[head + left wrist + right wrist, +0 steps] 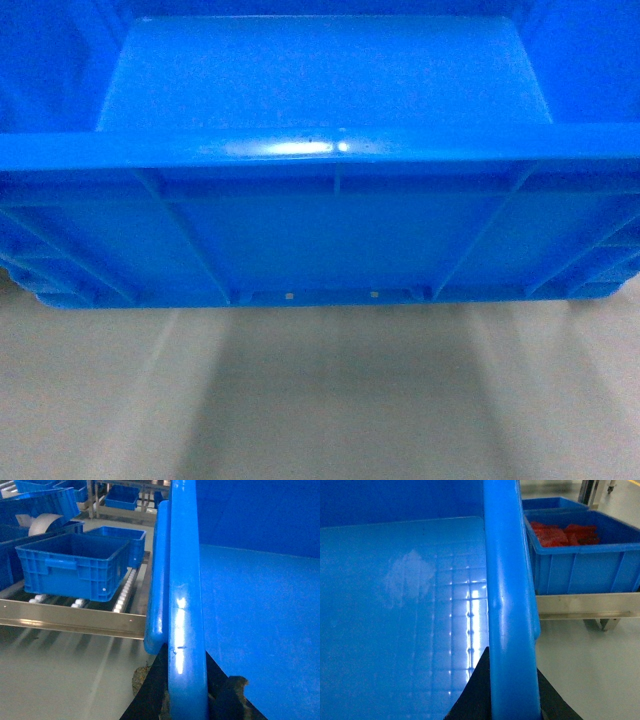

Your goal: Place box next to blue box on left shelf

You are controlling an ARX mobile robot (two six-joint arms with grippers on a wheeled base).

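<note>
The box [320, 230] is a big bright-blue open crate, held off the grey floor and filling the top of the head view. My left gripper [187, 680] is shut on its left rim [186, 605], one dark finger on each side. My right gripper [512, 690] is shut on the right rim [507, 605] the same way. To the left, the left shelf [70, 617] shows its metal front rail and white rollers [125, 592]. A blue box [75, 565] rests on those rollers, apart from the held box.
A smaller blue crate [120, 535] sits behind the blue box on the rollers. More blue crates and a white roll [42, 525] lie at the far left. On the right, a blue bin with red items [580, 555] stands on a metal rack [585, 605].
</note>
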